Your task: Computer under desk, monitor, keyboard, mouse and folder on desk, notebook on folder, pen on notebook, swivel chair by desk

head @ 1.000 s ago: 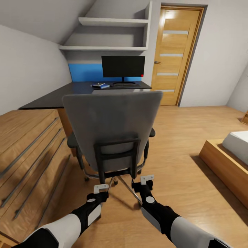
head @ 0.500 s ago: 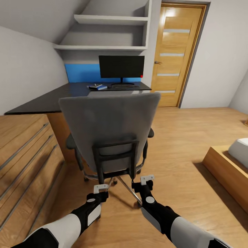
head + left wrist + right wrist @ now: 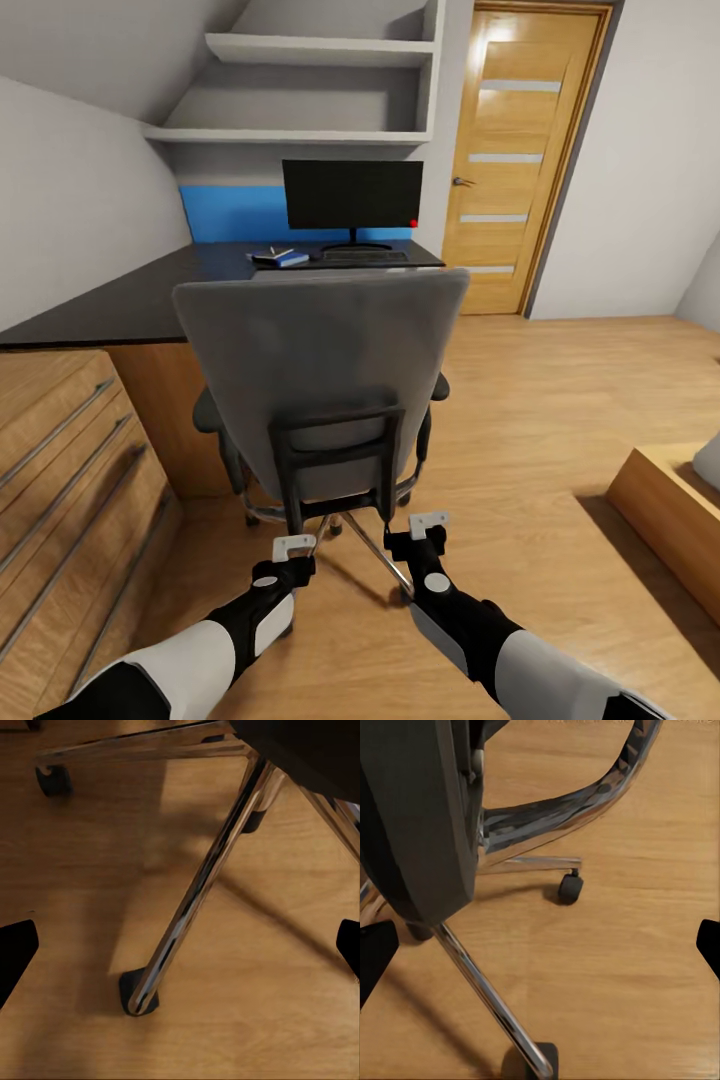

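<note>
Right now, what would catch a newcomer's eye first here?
The grey chair with its tall back toward the camera, standing between the robot and the black desk. Behind it the monitor stands on the desk against the blue panel, and both open pincers, left and right, hover low by the chair's base.

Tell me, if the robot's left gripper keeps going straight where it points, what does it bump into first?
Probably the swivel chair. The left gripper looks open and points at the chair's shiny metal base leg, with wooden floor behind it. Depth is hard to judge, so it might slip past and meet the floor.

Bright, even, sharp renders; soft shadows under the swivel chair [image 3: 320,380].
</note>
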